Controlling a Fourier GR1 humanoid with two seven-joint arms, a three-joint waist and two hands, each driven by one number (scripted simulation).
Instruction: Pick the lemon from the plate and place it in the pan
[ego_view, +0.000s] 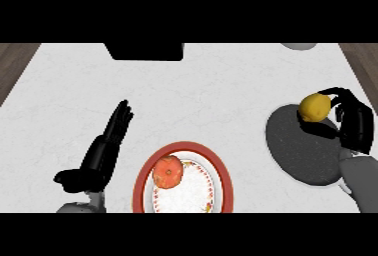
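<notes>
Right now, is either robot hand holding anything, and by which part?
The right robot hand holds the lemon by its right side, above the pan. The left robot hand holds nothing.

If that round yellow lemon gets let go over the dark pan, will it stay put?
The round yellow lemon, held by the right hand, looks smooth and ball-like, so it would probably roll a little. The dark grey pan would likely contain it.

An orange fruit (167, 172) lies on the red-rimmed white plate.
</notes>
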